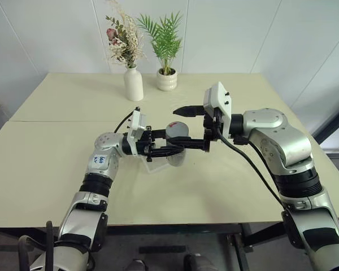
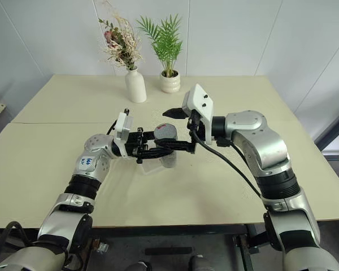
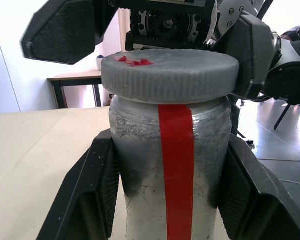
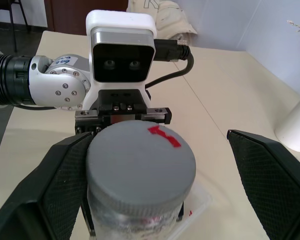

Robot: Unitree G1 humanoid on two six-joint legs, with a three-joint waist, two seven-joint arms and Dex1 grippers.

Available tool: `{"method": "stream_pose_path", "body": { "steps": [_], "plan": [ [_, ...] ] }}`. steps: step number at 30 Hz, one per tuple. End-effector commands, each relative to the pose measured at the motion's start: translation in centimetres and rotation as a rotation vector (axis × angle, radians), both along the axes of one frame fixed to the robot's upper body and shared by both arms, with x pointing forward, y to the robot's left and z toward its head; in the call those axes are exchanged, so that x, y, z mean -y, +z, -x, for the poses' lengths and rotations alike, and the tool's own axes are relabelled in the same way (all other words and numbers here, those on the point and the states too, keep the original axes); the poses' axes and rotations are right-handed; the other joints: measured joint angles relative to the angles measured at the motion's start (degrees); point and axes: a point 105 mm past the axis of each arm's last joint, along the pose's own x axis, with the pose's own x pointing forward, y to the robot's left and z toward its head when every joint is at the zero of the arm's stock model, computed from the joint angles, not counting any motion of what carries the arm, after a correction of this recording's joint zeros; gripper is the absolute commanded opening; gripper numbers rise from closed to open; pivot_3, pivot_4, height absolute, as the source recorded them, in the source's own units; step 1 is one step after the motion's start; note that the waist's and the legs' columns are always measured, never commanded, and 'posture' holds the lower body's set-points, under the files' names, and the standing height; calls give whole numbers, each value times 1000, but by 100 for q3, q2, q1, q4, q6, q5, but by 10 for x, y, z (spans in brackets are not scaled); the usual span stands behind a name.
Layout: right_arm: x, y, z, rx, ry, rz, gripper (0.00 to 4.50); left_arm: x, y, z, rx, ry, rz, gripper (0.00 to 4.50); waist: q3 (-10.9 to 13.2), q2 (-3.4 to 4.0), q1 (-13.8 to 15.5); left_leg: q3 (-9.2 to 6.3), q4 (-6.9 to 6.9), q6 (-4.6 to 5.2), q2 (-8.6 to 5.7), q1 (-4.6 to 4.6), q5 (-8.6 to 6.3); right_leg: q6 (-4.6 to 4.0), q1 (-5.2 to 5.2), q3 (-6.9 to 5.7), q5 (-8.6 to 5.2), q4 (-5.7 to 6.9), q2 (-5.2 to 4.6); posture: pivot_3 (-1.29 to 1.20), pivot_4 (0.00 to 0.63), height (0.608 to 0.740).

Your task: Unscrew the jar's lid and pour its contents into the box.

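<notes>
Silvery-grey jar [image 3: 170, 175] clamped by left gripper [image 1: 165, 150] above the box [image 1: 152, 164], lid [image 4: 140, 167] still on, flanked by spread right gripper [image 1: 186, 127]

Silver arms [image 1: 282, 144] — black fingers [image 4: 270, 175] (textured pads)

There was one jar [image 1: 177, 148], one lid [image 4: 140, 167], one clear box [image 1: 158, 165], one white vase [image 1: 133, 83], one round white plant pot [image 1: 166, 79], two hands, left hand [image 1: 169, 148] and right hand [image 1: 187, 127], and one tabletop [image 1: 56, 158].
</notes>
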Motion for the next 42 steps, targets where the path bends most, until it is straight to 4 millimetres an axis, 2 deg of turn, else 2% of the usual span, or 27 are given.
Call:
{"method": "stream_pose_path", "body": {
  "steps": [1,30,42],
  "plan": [
    [15,15,-2,50,-68,-30,4469,3,16,4,74,-34,7,2211,0,0,-1,1,0,0,0,0,0,0,0,1,0,0,0,0,150,740],
    [39,17,-6,65,-155,-16,4469,2,16,7,74,-40,2,2211,0,0,4,1,0,0,0,0,0,0,0,1,0,-1,0,0,150,740],
    [58,17,-10,76,-220,10,4469,2,15,7,72,-38,-3,2211,0,0,2,3,-1,0,-2,0,0,0,1,3,0,-4,-1,0,150,740]
  ]
}}
